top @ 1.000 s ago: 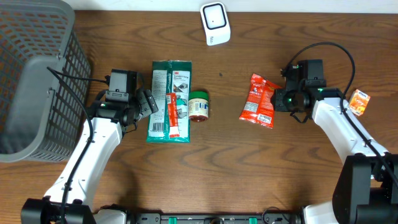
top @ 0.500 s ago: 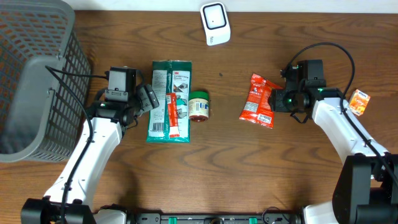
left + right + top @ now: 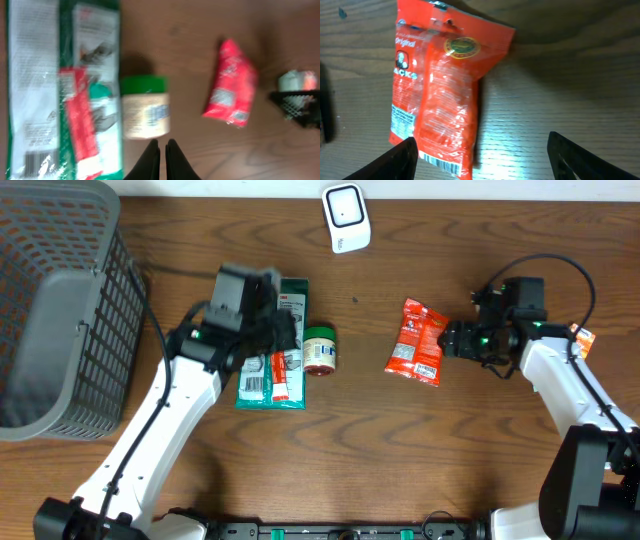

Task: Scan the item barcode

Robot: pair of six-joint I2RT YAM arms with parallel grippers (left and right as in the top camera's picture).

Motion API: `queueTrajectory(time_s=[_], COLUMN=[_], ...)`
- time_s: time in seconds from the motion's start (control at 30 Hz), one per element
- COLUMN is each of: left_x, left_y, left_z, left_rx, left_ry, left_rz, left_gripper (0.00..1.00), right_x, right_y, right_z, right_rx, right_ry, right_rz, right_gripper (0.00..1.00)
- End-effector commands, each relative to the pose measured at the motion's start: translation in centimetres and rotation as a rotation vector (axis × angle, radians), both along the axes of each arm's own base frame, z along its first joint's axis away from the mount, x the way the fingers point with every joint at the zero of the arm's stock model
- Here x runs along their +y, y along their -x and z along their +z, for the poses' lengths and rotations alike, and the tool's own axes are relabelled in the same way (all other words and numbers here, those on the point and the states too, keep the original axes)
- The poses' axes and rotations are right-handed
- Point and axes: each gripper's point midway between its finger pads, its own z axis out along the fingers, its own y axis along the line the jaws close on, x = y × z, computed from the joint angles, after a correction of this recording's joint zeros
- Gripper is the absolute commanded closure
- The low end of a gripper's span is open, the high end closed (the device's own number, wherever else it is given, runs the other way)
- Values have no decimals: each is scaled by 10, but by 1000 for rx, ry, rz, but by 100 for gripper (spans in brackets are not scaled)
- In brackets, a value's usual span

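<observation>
A red snack bag (image 3: 417, 342) lies flat, right of centre on the wooden table (image 3: 350, 460), barcode label facing up. The right gripper (image 3: 482, 150), jaws spread wide, hovers at its right edge, holding nothing. The left gripper (image 3: 161, 145), pinched shut and empty, hangs near a green-lidded jar (image 3: 145, 112) beside a green package (image 3: 262, 385). A white scanner (image 3: 346, 218) sits at the far edge.

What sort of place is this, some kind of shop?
Probably a mock checkout on a wooden table: packaged goods such as a red snack bag and a small jar lie out, a white scanner-like device sits at the back, and a grey basket waits at one side.
</observation>
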Motion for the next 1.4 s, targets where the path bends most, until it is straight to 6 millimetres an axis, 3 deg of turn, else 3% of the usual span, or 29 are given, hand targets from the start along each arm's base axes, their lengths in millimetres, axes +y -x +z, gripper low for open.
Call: queueTrajectory(time_s=[0.0, 0.13, 0.4, 0.53, 0.67, 0.87, 1.1, 1.23, 1.37], left_x=[-29, -58, -135, -169, -193, -208, -208, -209, -210], left_y=[-14, -23, -31, -34, -39, -50, -48, -45, -46], left_z=[32, 29, -27, -52, -71, -106, -143, -151, -147], left_rx=[-48, -81, -100, -122, -156, -156, -94, -75, -85], left_ry=[11, 4, -17, -2, 18, 36, 10, 6, 13], left_rz=[-77, -125, -248, -298, -327, -319, -313, -313, -312], left_gripper=[92, 92, 91, 89, 87, 86, 87, 87, 86], right_x=[-3, -3, 5, 15, 12, 23, 19, 16, 12], right_y=[3, 4, 5, 5, 1, -8, -13, -14, -13], right_z=[-2, -2, -3, -14, -35, -43, -40, -39, -39], right_rx=[13, 10, 3, 19, 46, 11, -14, -23, -22], right_ry=[-42, -50, -85, -167, -187, -252, -258, -274, -274], right_rz=[2, 20, 75, 120, 116, 162, 158, 150, 138], right_gripper=[21, 20, 20, 21, 24, 27, 25, 25, 25])
